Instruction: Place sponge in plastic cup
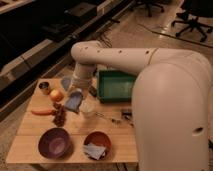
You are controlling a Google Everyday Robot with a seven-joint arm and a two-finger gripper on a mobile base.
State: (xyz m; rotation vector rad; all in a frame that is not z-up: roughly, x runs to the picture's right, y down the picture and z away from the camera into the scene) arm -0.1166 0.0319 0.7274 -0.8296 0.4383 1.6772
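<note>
The sponge (73, 102), a flat blue-grey pad, hangs tilted over the wooden table (30, 145), between the orange and the white cup. My gripper (77, 92) is at the sponge's top edge, shut on it, at the end of the big white arm that reaches in from the right. The plastic cup (66, 82), a pale blue-grey tumbler, stands upright just behind and left of the gripper, partly hidden by the wrist. The sponge is outside the cup, in front of it.
A white cup (88, 108) stands right of the sponge. Around it are a green tray (118, 86), a small metal cup (44, 87), an orange (56, 95), a carrot (42, 112), grapes (60, 118), a purple bowl (55, 142) and a red bowl (97, 145) holding a cloth.
</note>
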